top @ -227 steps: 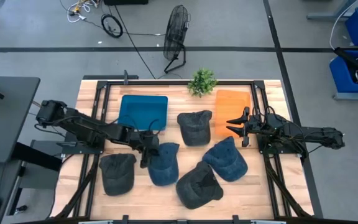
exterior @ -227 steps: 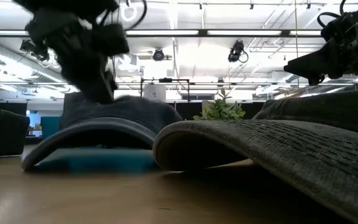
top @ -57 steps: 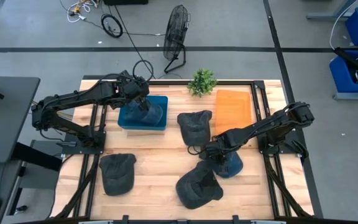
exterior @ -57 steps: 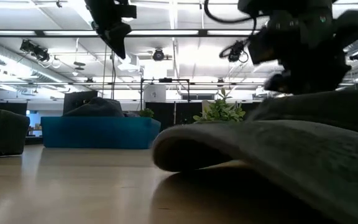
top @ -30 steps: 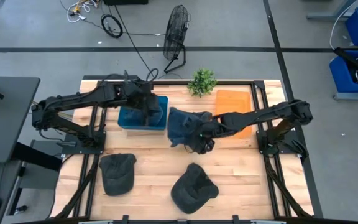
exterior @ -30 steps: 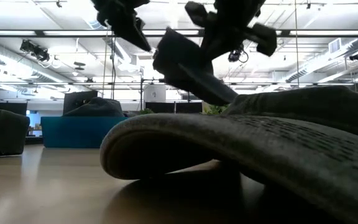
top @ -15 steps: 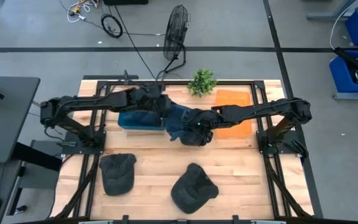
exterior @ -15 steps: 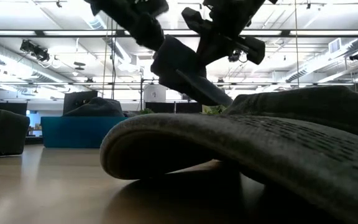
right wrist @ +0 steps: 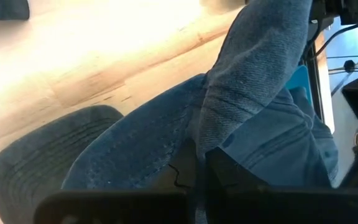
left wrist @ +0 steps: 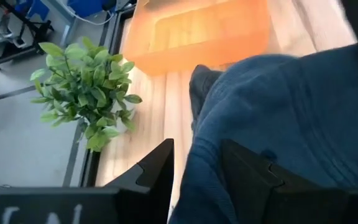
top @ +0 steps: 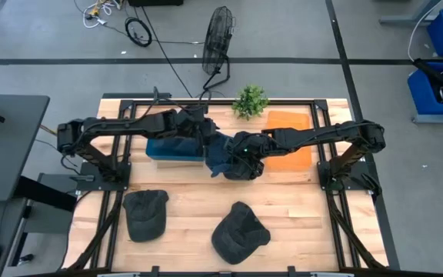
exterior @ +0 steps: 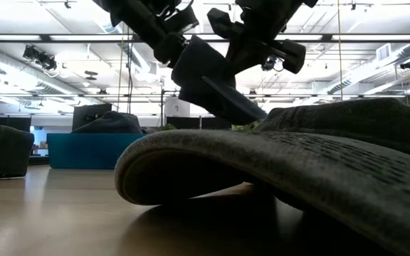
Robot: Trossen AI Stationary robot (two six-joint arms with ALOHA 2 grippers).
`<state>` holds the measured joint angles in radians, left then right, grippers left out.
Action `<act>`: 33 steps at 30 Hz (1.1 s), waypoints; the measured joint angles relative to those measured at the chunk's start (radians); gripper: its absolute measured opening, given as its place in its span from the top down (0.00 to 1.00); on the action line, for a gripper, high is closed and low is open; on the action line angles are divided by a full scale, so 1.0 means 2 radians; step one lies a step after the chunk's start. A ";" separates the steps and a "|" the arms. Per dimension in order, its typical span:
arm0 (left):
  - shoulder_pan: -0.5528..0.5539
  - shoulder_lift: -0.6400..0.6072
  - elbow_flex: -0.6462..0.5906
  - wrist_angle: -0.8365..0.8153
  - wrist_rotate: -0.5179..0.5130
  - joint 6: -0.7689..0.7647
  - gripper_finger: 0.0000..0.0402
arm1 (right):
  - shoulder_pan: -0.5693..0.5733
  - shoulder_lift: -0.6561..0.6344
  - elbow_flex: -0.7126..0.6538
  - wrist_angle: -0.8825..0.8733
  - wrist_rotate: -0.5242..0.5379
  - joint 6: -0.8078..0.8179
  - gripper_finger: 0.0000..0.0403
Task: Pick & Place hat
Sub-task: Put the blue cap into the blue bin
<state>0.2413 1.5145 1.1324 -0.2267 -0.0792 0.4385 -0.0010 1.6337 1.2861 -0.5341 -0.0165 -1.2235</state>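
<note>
While the right gripper [top: 241, 158] stays clamped on a blue cap [top: 223, 156] in mid-air, the left gripper [top: 204, 144], fingers parted, straddles its edge beside the blue bin [top: 164, 148]; three dark caps [top: 144, 212] remain unplaced

Blue denim hat [top: 223, 154] hangs crumpled, aloft mid-table.

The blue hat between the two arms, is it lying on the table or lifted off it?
Lifted. The blue hat hangs above the table, pinched by the right gripper, with the left gripper at its other edge.

Bright overhead strip lights, backlit silhouettes, blurred foreground
</note>
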 joint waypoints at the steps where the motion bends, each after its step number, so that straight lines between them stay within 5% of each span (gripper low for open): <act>1: 0.000 -0.001 0.000 0.003 0.000 0.000 0.66 | 0.000 0.000 0.000 0.000 0.000 0.000 0.99; 14: 0.002 -0.001 0.000 -0.042 0.011 -0.023 0.67 | 0.000 0.000 0.000 0.009 0.000 0.000 0.99; 21: 0.004 -0.001 0.000 -0.051 0.017 -0.008 0.95 | 0.001 0.000 0.000 0.013 0.000 0.031 0.99; 27: 0.005 -0.001 0.000 -0.061 0.016 0.010 0.98 | 0.001 0.000 0.000 0.023 0.000 0.070 0.97; 33: 0.006 -0.008 0.004 -0.066 0.007 0.012 0.98 | 0.001 0.000 0.000 0.028 0.000 0.159 0.86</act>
<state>0.2540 1.4994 1.1394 -0.3594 -0.0660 0.4630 0.0004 1.6336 1.2861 -0.4774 -0.0165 -0.9064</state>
